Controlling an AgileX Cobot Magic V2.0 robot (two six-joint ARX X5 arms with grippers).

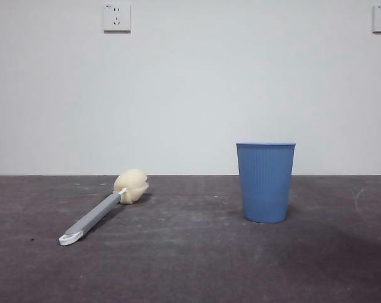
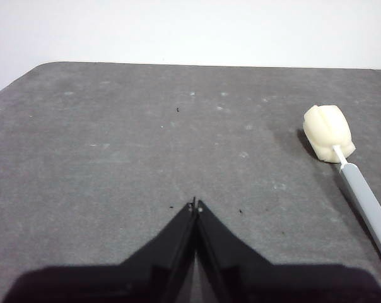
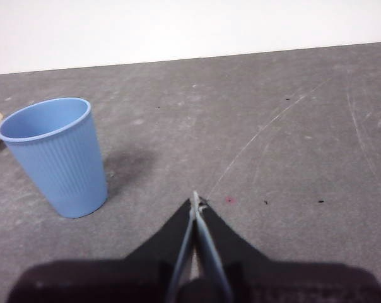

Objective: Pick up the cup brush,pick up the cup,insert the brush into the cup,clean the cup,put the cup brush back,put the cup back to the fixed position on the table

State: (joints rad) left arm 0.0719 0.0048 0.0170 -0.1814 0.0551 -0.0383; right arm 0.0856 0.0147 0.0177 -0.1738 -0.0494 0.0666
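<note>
Beyond my left gripper (image 2: 195, 205), clenched empty, the cup brush (image 2: 342, 158) lies flat on the table (image 2: 115, 158). Near my right gripper (image 3: 195, 201), also clenched empty, the cup (image 3: 55, 154) stands upright.

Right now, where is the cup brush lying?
In the front view the cup brush lies flat on the table, left of the upright blue cup and apart from it, sponge head toward the wall, white loop nearest the camera.

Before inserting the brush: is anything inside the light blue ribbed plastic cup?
The light blue ribbed plastic cup stands upright; the right wrist view shows only bare upper inner wall. Its bottom is hidden by the rim.
</note>
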